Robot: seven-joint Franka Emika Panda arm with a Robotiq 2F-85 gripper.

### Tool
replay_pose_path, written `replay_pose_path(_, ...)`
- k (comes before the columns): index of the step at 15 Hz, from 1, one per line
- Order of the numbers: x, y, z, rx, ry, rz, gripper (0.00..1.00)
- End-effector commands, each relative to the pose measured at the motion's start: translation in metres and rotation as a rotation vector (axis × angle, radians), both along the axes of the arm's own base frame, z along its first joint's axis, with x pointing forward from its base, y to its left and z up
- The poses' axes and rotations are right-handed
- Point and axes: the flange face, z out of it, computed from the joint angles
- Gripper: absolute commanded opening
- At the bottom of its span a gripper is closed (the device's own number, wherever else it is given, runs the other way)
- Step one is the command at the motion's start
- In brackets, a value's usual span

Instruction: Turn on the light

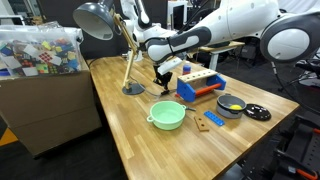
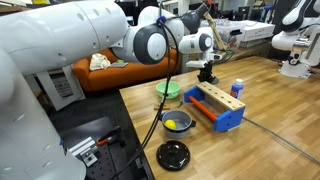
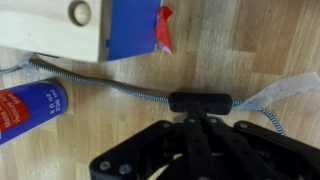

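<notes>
1 risk: the end effector (image 3: 195,114), fingers drawn together atop the black switch (image 3: 205,102) on the cord (image 3: 100,83), may skid off and drag it, tipping the light (image 1: 97,20) standing nearby on the surface (image 1: 140,150).

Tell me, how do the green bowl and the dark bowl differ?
The green bowl looks empty; the dark bowl holds something yellow. The green bowl sits nearer the lamp, the dark bowl beside the black disc. Both stand upright on the wooden table.
</notes>
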Motion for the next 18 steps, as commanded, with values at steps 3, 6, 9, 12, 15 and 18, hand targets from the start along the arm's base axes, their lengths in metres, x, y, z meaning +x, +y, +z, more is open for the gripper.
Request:
replay_pose_path(3,0.004,0.002,0.003,0.052,-0.009,0.059,0.0)
replay_pose_path(6,0.006,0.004,0.012,0.058,-0.029,0.075,0.0)
replay_pose_path(9,0.008,0.006,0.012,0.065,-0.044,0.092,0.0)
replay_pose_path(12,0.004,0.007,0.001,0.069,-0.028,0.104,0.0)
replay_pose_path(15,0.003,0.008,-0.011,0.072,-0.013,0.11,0.0)
replay_pose_path(18,0.003,0.007,-0.01,0.07,-0.012,0.11,0.0)
